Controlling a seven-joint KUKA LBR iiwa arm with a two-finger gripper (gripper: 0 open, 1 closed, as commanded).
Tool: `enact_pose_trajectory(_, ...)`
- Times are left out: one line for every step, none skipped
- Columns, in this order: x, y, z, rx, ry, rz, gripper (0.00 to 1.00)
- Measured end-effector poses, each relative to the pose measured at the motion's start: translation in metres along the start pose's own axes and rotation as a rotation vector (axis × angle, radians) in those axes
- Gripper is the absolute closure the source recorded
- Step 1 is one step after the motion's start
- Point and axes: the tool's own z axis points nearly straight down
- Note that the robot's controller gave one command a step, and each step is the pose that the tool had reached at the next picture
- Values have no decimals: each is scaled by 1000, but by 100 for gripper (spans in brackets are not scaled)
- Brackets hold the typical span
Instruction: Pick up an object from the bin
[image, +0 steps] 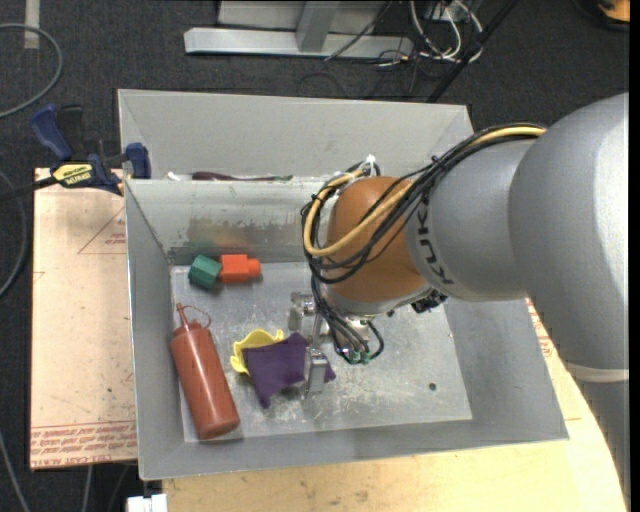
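I am seeing the claw (311, 345) sitting spread low in the middle of the bin (420, 385), its fingers touching the right edge of the purple piece (272, 368) lying over a yellow one (250, 347).

I see 1 red-brown squeeze bottle (203, 385) lying at left, nozzle toward the back. Behind it, 1 green block (205, 271) and 1 orange block (240, 268), right beside each other.

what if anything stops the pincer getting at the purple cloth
Probably nothing: the pincer is right at the edge of the purple cloth, which lies uncovered, partly over the yellow piece.
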Motion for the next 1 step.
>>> enact_pose_trajectory(9,7,-2,0,-1,-41,0)
